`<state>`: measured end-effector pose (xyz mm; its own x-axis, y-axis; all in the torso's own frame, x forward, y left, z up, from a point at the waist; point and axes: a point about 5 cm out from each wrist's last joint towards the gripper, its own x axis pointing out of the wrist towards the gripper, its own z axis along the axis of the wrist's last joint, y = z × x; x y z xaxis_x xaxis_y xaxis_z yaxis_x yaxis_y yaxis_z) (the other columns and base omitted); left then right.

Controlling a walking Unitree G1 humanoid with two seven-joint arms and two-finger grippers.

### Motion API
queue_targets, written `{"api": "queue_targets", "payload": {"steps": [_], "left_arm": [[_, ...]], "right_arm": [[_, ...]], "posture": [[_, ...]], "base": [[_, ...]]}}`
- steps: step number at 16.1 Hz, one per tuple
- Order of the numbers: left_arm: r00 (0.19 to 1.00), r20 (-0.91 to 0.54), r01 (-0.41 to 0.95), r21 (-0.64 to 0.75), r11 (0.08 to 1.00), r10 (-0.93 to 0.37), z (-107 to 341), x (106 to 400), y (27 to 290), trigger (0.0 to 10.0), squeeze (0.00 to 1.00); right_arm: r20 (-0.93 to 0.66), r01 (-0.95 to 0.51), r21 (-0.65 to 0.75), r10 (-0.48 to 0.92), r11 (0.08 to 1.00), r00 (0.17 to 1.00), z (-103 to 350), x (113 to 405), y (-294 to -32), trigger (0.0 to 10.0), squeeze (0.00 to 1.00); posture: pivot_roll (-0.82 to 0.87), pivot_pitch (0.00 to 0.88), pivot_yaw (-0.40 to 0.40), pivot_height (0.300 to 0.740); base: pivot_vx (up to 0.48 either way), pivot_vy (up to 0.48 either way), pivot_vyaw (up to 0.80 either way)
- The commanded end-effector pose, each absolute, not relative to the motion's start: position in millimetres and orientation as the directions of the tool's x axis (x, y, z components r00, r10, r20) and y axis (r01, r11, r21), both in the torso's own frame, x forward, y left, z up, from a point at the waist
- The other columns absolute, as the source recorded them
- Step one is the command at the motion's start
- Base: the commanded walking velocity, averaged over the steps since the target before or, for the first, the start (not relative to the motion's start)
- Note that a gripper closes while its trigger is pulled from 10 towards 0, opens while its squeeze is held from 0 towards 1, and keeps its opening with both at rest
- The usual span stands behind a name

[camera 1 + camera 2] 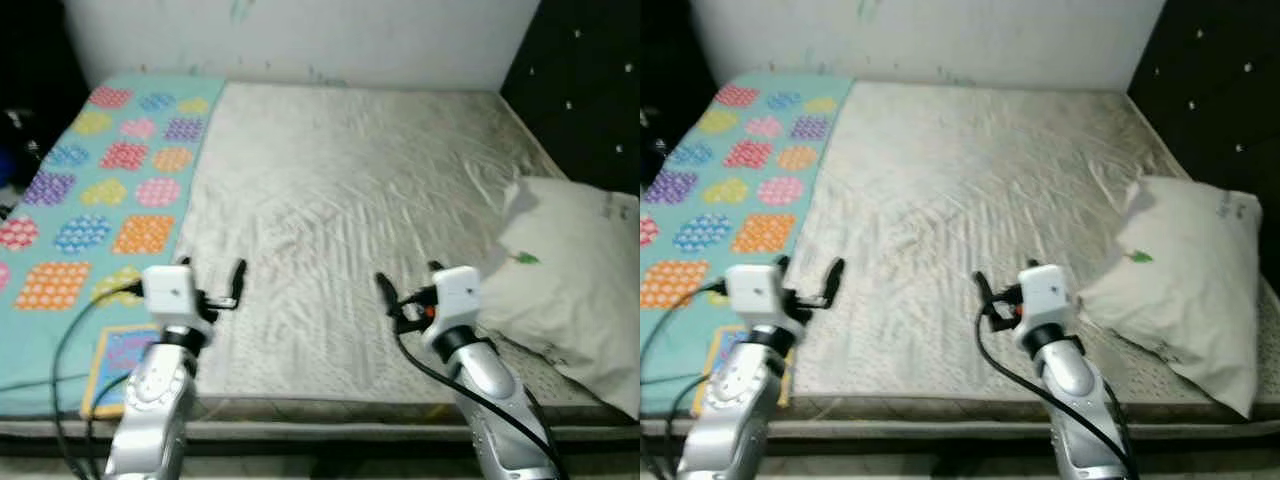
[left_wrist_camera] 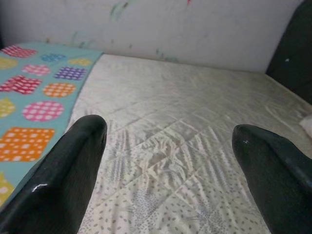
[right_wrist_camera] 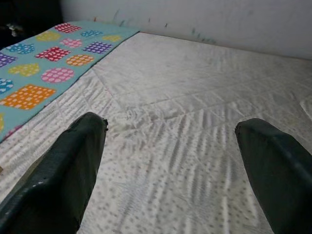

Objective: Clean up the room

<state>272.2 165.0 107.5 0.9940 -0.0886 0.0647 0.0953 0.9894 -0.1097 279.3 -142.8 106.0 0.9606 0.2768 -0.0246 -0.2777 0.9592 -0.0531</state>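
Both end effectors hover well above the near edge of the bed, fingers spread wide and holding nothing. Left end effector [image 1: 213,285] sits above the seam where the patterned blanket meets the bare mattress; right end effector [image 1: 410,287] hangs over the mattress, just beside the pillow's near corner without touching it. In the wrist views each pair of black fingers [image 2: 63,180] [image 3: 63,170] frames an open stretch of quilted fabric.

One mattress [image 1: 340,190], cream and quilted, wrinkled across its middle, runs with its long axis from left to right.

One blanket [image 1: 90,200], turquoise with coloured dotted squares, hearts and circles, lies flat along the robot's left side of the bed, its long axis running toward the wall. It lies to the left of and beyond the left end effector.

One white pillow [image 1: 570,270], with a small green mark, rests on the right side of the bed against the dark tufted headboard [image 1: 585,85], its long axis angled from the near right edge toward the headboard.
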Motion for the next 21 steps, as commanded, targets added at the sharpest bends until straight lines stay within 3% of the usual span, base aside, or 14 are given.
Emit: {"api": "queue_targets", "payload": {"steps": [1,16,21], "left_arm": [[0.992,0.064,0.112,-0.120,0.986,-0.105,108.4,272.7,158.2,10.0,0.00],[0.992,0.060,0.116,-0.123,0.986,-0.109,108.2,273.5,157.3,10.0,0.00],[0.990,0.083,0.126,-0.130,0.983,-0.116,110.8,273.8,156.6,10.0,0.00]], "right_arm": [[-0.028,-0.255,-0.068,0.254,0.965,0.967,107.2,279.4,-150.9,10.0,0.00],[-0.033,-0.254,-0.075,0.252,0.964,0.967,106.5,280.4,-151.5,10.0,0.00],[-0.033,-0.256,-0.075,0.254,0.964,0.967,106.8,280.1,-150.8,10.0,0.00]], "posture": [[-0.10,0.110,-0.014,0.740],[-0.10,0.114,-0.015,0.740],[-0.10,0.114,-0.015,0.740]], "base": [[0.000,-0.341,0.00],[0.000,-0.358,0.00],[0.000,0.000,0.00]]}}
